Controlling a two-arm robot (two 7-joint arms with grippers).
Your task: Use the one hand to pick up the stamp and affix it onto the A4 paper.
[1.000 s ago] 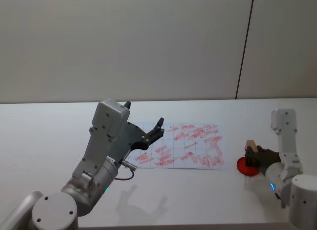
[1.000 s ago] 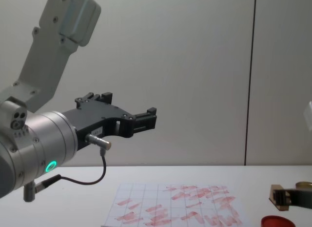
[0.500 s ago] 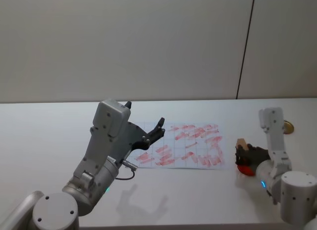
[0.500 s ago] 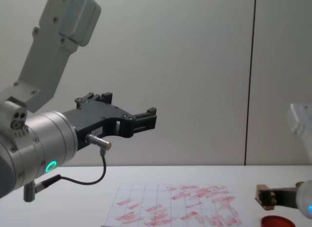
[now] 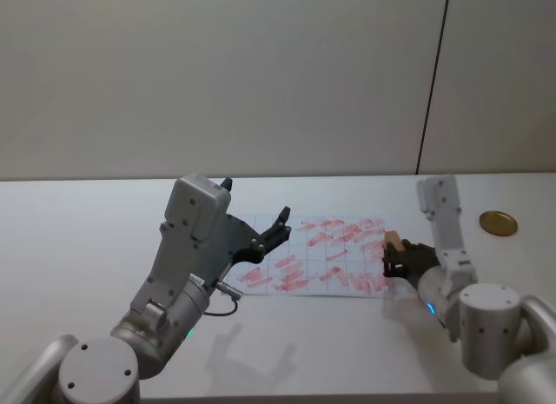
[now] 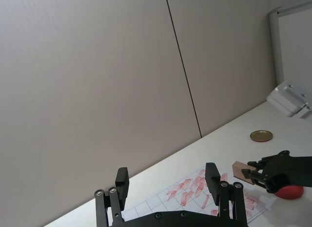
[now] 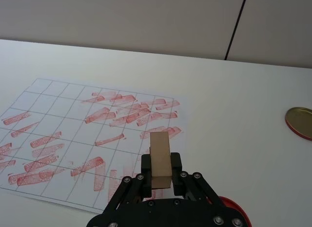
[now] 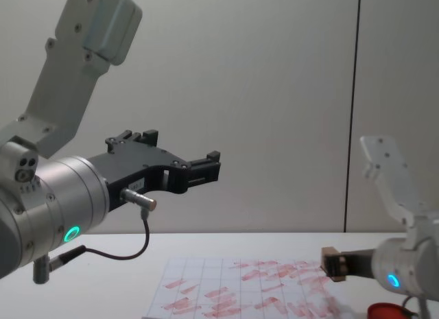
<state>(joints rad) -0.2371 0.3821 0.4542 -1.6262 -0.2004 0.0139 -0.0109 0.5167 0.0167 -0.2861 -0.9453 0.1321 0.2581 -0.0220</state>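
Note:
My right gripper (image 5: 396,259), with a blue ring light, is shut on the stamp (image 5: 393,241), a small tan wooden block held upright. It hangs over the right edge of the A4 paper (image 5: 313,258), a white gridded sheet with many red marks. In the right wrist view the stamp (image 7: 160,158) sits between the black fingers (image 7: 146,164) above the paper (image 7: 73,124). In the chest view the stamp (image 8: 330,264) is just above the sheet (image 8: 240,291). My left gripper (image 5: 252,204), with a green ring light, is open and raised over the paper's left side.
A flat round red ink pad (image 8: 384,311) lies on the white table right of the paper, also seen below the right gripper as the ink pad (image 7: 233,207). A gold round lid (image 5: 499,222) lies farther right. A plain wall stands behind the table.
My right gripper has carried the stamp leftward from above the red ink pad to over the paper's right edge. The left arm has not moved.

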